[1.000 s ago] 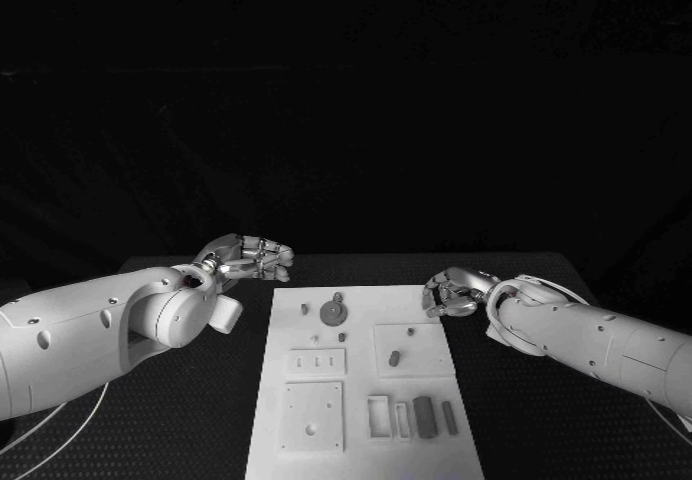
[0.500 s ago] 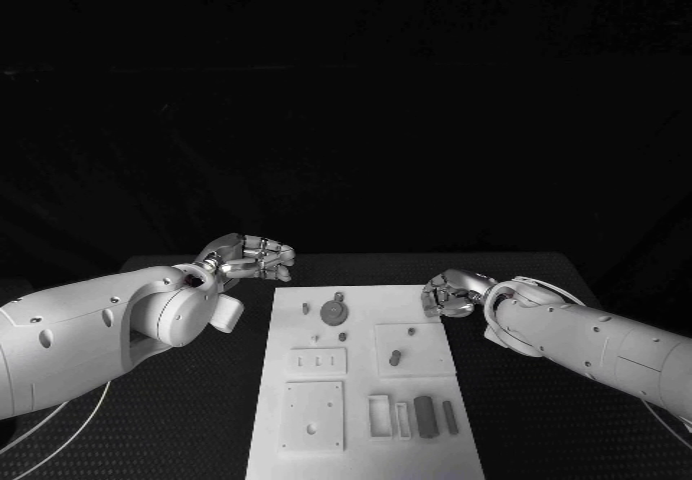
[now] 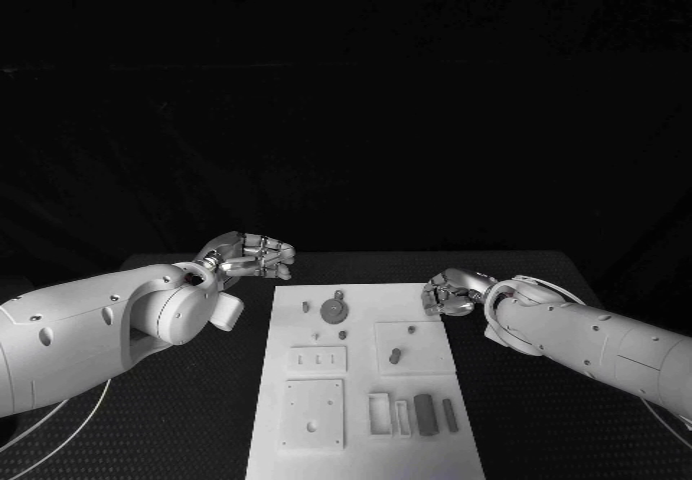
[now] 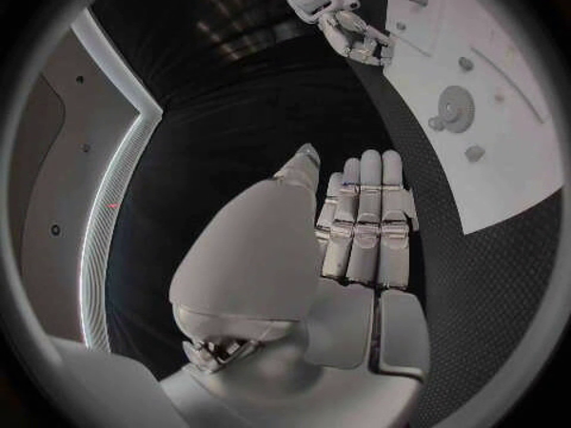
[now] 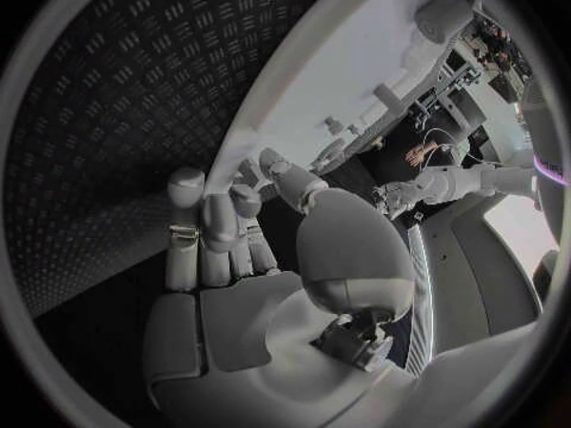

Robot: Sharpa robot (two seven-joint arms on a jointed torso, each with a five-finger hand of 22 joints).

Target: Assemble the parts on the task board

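- Head view: the task board (image 3: pixel 364 375) lies in the middle of the black table (image 3: pixel 548 400), running lengthwise away from the robot, with the small parts spread over it.
- A round disc part (image 3: pixel 335 311) sits near the far end of the board, a small peg (image 3: pixel 306 308) just beside it; a dark rectangular block (image 3: pixel 424 415) lies near the close end, next to a narrow strip (image 3: pixel 449 417).
- The left hand (image 3: pixel 248 258) hangs off the board's far left corner, apart from the plate, touching no part. In the left wrist view its fingers (image 4: pixel 371 214) lie straight and side by side, nothing in them.
- The right hand (image 3: pixel 450 292) sits at the board's far right edge, just beside the plate, fingers curled inward. In the right wrist view the fingers (image 5: pixel 205 233) bend over the board's rim with nothing visibly held.
- No writing or label can be read on the board or parts.
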